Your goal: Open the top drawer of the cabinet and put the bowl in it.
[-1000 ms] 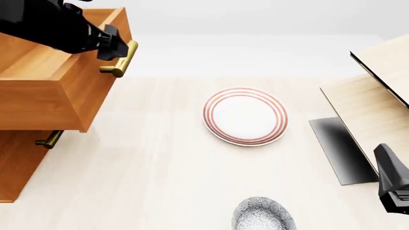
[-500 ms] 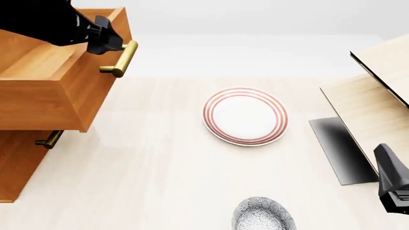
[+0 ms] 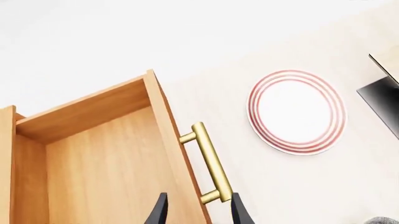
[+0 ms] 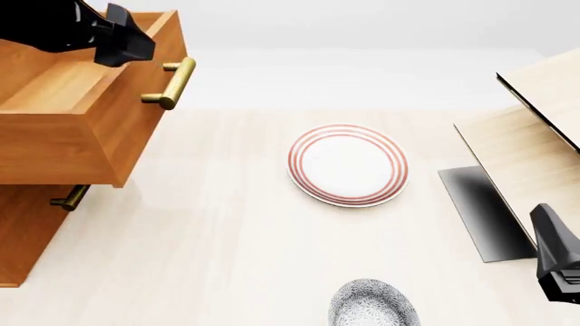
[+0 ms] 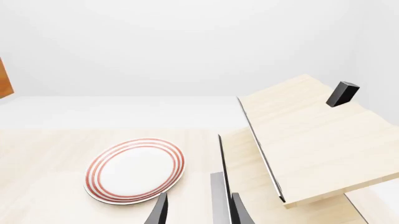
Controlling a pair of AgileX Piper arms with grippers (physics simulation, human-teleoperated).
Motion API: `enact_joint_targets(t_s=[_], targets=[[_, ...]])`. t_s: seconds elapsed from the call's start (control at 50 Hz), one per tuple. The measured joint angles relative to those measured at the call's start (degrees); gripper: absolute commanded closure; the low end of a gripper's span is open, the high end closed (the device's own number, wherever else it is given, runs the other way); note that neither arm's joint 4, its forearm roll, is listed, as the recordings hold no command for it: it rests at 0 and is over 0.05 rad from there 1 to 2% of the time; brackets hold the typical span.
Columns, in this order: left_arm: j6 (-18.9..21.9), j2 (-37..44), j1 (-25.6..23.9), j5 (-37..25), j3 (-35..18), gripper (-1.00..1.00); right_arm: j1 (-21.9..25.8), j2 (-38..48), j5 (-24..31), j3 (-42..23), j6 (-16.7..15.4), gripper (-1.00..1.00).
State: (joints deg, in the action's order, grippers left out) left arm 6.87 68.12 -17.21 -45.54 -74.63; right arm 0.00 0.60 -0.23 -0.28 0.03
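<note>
The top drawer [image 4: 86,109] of the cabinet [image 4: 32,231] stands pulled out, its brass handle [image 4: 172,83] free. The speckled bowl [image 4: 373,305] sits untouched at the table's near edge, below the red-ringed plate [image 4: 348,164]. The left gripper [image 4: 122,42] hovers over the drawer, fingers parted and empty; the right gripper [image 5: 198,212], also parted, holds nothing. Placing the bowl remains.
</note>
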Motion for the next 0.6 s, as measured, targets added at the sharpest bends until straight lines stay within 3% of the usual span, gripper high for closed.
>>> enact_joint_targets(t_s=[0.6], targets=[[6.41,-5.41,-3.96,0.55,1.64,-1.00,0.00,0.00,0.00,0.00,0.00,-1.00]])
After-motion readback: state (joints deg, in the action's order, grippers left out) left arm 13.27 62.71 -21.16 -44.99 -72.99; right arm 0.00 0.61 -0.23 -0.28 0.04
